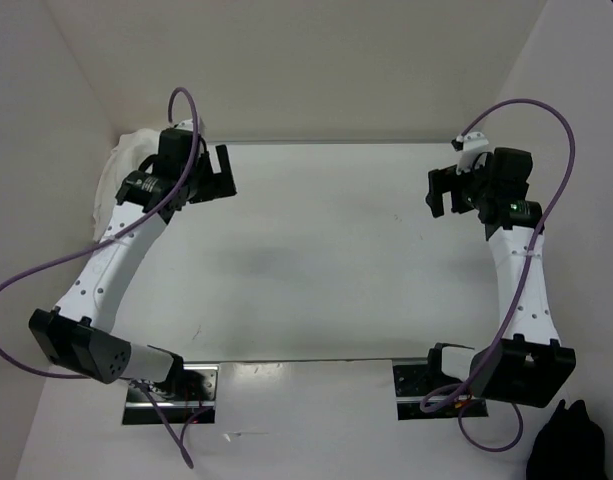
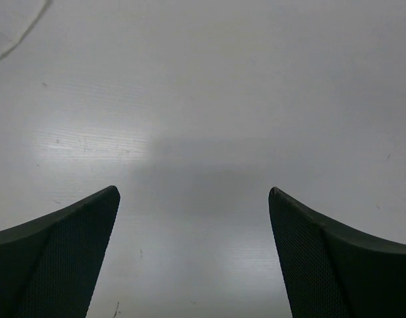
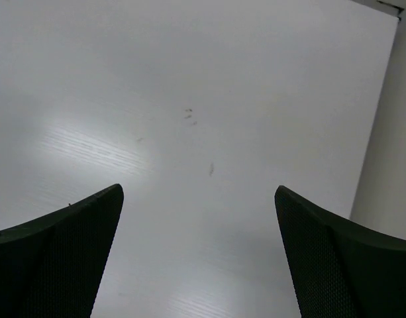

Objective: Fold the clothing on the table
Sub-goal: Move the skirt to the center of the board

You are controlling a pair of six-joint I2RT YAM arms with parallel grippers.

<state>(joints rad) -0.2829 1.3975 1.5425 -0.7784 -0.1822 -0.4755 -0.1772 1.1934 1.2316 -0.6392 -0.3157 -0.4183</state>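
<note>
The clothing (image 1: pixel 119 172) shows only as a crumpled white bunch in the far left corner of the tabletop (image 1: pixel 316 260). It is pressed against the left wall (image 1: pixel 36 150), and the left arm's wrist covers much of it. White on white, its outline is hard to trace, and its texture cannot be made out from above. In the left wrist view a faint curved line crosses the top left corner; whether it is the garment's edge or something else cannot be told. Neither wrist view shows the garment clearly.

The left hand (image 1: pixel 222 172) sits near the far left corner, pointing toward the middle of the tabletop, with the clothing behind and to the left of it, at the wrist rather than the fingertips. Its dark fingers (image 2: pixel 63 258) stand spread wide, with nothing but bare white surface between them. The right hand (image 1: pixel 438 192) is on the far right side, well apart from the clothing and facing inward. Its fingers (image 3: pixel 57 258) are likewise spread wide and hold nothing. A few small dark specks (image 3: pixel 189 116) mark the surface ahead of them, and the right wall (image 3: pixel 388 146) rises just beside.

Purple cables (image 1: pixel 561 150) loop from each arm out over the walls. Two dark base plates (image 1: pixel 171 395) sit at the near edge. A black object (image 1: pixel 574 440) lies at the bottom right, cut off by the frame and too dark to identify. The left arm itself stands between the camera and the garment.
</note>
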